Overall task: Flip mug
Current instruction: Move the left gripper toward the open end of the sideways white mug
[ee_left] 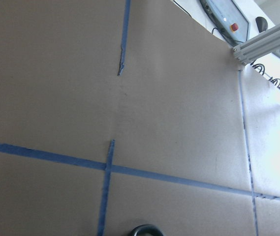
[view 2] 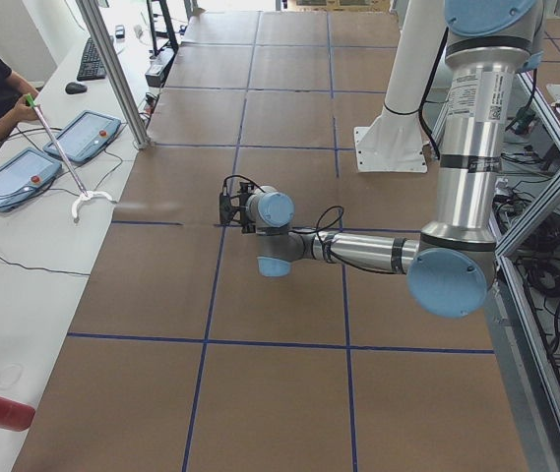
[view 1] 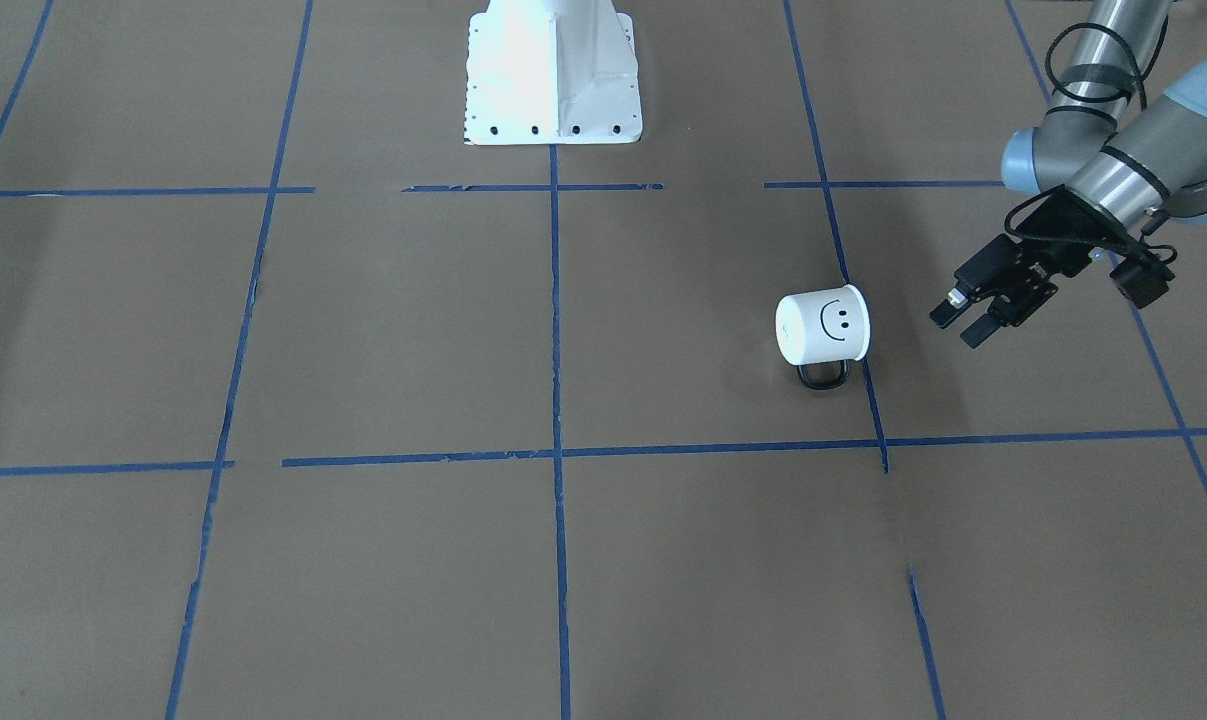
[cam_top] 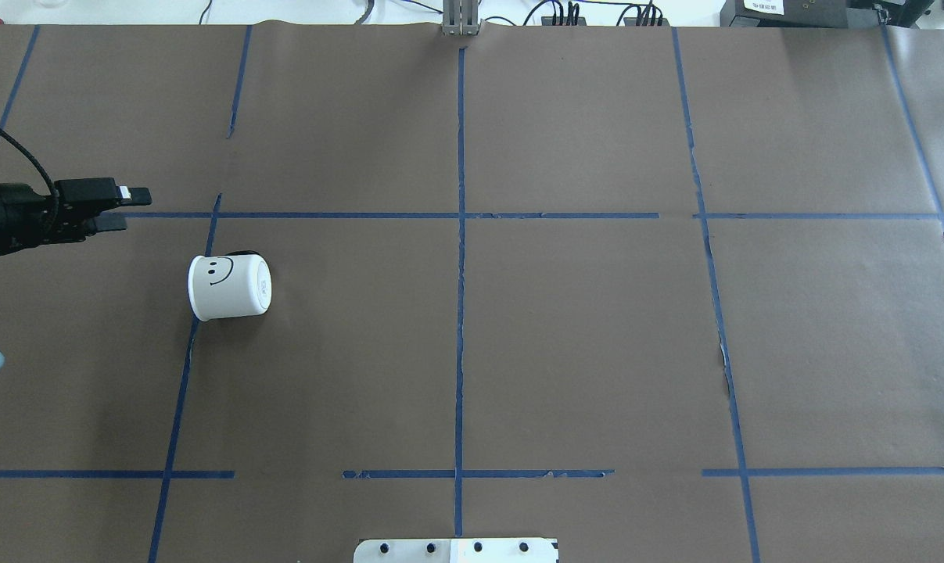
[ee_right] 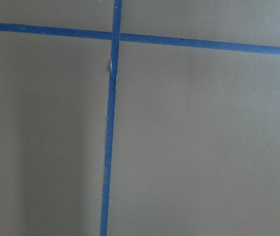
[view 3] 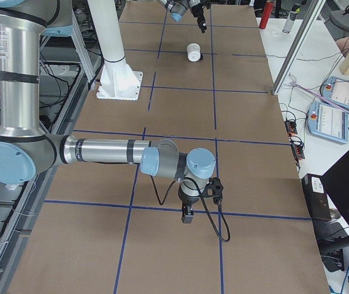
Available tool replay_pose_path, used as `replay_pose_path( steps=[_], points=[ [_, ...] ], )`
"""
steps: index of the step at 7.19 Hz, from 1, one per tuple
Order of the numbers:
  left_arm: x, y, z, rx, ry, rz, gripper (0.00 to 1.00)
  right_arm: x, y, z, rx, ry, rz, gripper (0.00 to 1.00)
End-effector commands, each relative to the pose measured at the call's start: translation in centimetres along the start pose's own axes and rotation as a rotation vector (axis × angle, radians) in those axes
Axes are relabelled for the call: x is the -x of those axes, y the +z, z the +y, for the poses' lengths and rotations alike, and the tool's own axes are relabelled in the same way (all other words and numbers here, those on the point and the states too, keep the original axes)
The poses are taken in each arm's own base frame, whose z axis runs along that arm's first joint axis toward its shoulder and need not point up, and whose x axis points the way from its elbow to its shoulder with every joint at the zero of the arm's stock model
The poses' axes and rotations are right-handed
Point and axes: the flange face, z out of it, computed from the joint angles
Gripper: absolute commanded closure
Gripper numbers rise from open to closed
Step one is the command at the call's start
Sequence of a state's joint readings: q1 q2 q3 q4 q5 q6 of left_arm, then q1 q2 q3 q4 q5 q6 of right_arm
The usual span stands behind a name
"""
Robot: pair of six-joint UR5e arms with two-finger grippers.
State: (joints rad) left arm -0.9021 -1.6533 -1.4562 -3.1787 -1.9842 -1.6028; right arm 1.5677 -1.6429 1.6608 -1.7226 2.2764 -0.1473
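Mug (view 1: pixel 823 325): on its side, right of centre, awaiting our flip.
Left gripper (view 1: pixel 966 322): parted, empty, just right of it, ready to reach.
Right gripper (view 3: pixel 187 215): parked far off; empty, open or shut we cannot tell.

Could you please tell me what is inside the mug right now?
The mug lies on its side, its mouth turned towards the left hand. Only its base, smiley side and handle show; the inside is hidden in every view.

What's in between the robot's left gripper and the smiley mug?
Nothing but bare brown table, as the front-facing view shows. The left gripper hangs beside the mug, apart from it.
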Motion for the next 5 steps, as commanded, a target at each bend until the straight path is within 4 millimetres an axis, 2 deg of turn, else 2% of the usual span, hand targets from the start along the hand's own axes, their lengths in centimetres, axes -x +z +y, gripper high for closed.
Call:
replay_pose_path(
  steps=[1, 2, 4, 5],
  points=[
    [2.2, 0.1, 1.8, -0.065, -0.065, 0.159, 0.00, 0.0, 0.0, 0.0, 0.000, 0.000, 0.000, 0.00],
    [2.3, 0.2, 2.7, -0.061, -0.069, 0.202, 0.00, 0.0, 0.0, 0.0, 0.000, 0.000, 0.000, 0.00],
    [3.3, 0.9, 4.6, 0.027, -0.287, 0.302, 0.00, 0.0, 0.0, 0.0, 0.001, 0.001, 0.000, 0.00],
    [3.7, 3.1, 7.0, 0.081, -0.302, 0.284, 0.00, 0.0, 0.0, 0.0, 0.000, 0.000, 0.000, 0.00]
  ],
)
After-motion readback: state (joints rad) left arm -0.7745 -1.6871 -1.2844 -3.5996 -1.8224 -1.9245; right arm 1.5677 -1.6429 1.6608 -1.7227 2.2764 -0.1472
